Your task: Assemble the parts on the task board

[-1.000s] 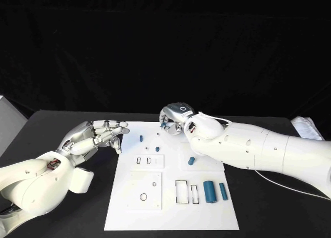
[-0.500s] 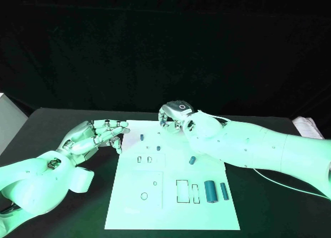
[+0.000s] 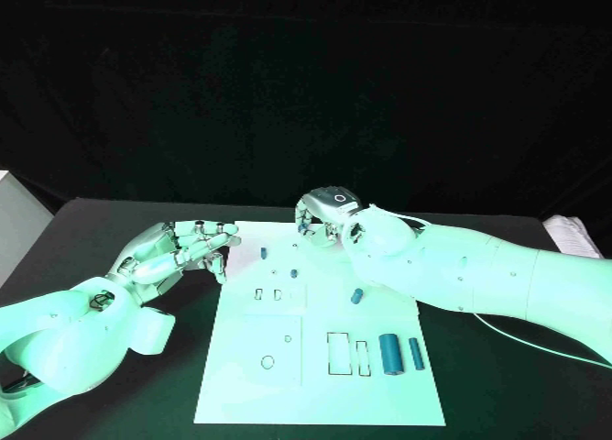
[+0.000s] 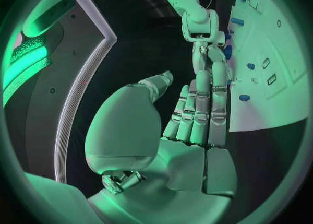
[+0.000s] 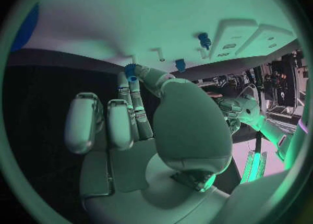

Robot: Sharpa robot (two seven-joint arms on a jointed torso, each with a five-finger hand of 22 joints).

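Right silver hand [image 3: 322, 218] pinching a small blue peg [image 5: 130, 72] at the white task board [image 3: 320, 403]'s far edge, insertion judged next; left silver hand [image 3: 174, 252] empty, fingers apart.

This is a robotics lab or test room. A black table [image 3: 108, 229] stands against a black backdrop [image 3: 306, 101] that closes off the far side. On the table lies a white task board [image 3: 320, 394] with cut-out slots and small blue parts [image 3: 389, 353], a made-up test fixture. Light strips [image 4: 33, 59] and equipment racks [image 5: 280, 78] stand around.
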